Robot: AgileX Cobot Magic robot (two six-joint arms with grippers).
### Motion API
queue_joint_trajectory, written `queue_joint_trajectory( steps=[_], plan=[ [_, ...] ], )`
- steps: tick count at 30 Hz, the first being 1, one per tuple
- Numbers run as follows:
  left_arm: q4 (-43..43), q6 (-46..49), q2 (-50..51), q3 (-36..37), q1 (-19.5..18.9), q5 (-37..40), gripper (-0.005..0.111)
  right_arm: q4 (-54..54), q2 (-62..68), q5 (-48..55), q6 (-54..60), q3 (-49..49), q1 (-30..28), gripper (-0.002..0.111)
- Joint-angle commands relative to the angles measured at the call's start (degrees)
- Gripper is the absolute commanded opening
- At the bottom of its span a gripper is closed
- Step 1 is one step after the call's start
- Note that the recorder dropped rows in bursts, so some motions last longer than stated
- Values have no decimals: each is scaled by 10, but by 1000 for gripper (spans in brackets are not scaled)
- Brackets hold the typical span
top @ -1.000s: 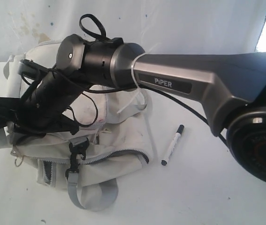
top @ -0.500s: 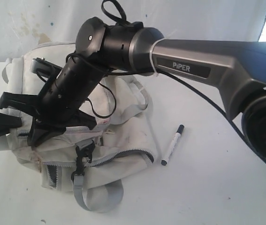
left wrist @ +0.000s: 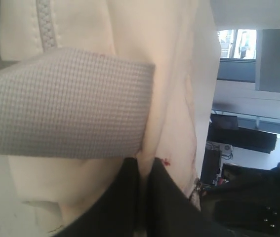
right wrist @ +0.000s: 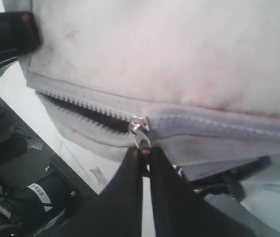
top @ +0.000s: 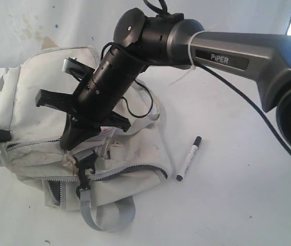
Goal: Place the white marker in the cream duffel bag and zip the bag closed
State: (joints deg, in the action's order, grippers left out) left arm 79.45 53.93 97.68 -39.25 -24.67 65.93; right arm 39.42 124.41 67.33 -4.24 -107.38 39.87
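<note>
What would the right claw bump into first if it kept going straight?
The right claw pinches the zipper pull; straight on, it would probably press into the cream duffel bag just behind it.

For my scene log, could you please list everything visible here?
cream duffel bag: one, stained cream, on the table.
zipper pull: one, grey metal, on the bag's partly open zipper.
black clip: one, black, on a grey strap at the bag's front.
white marker: one, white with black cap, on the table beside the bag, not touching.
table: one, white, under everything.
right arm: one, grey and black, reaching over the bag.
right gripper: one, black, shut on the zipper pull.
left gripper: one, black, pinching bag fabric beside a grey strap.
</note>
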Motion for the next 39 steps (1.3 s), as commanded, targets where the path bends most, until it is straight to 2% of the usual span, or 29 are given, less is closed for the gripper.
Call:
queue_joint_trajectory(
  steps=[1,9,15,20,29,32,33,35,36,37,38,39],
  plan=[
    [-12,-6,-4,-2,-10,-52,0,-41,-9,26,17,1,-32,0],
    [11,16,-4,-2,-10,-34,0,-109,-9,26,27,1,-68,0],
    [9,30,-4,-2,-10,-34,0,-181,-9,26,34,1,-74,0],
    [9,50,-4,-2,-10,-34,0,-183,-9,-19,62,1,-74,0],
    [-5,51,-4,-2,-10,-65,0,-186,-9,-89,177,1,-74,0],
    [14,118,-4,-2,-10,-47,0,-186,-9,-67,195,1,-74,1],
    [18,126,-4,-2,-10,-40,0,-185,-9,-61,195,1,-74,3],
    [24,154,-4,-2,-10,-32,0,-178,-9,-44,196,1,-74,16],
    [24,165,-4,-2,-10,-32,4,-173,-9,-38,196,1,-74,29],
    [24,166,-4,-2,-10,-32,7,-173,-9,-37,196,1,-74,34],
    [24,168,-4,-2,-10,-33,20,-171,-9,-37,196,1,-74,40],
    [24,168,-4,-2,-10,-34,31,-171,-10,-33,195,1,-74,41]
  ],
)
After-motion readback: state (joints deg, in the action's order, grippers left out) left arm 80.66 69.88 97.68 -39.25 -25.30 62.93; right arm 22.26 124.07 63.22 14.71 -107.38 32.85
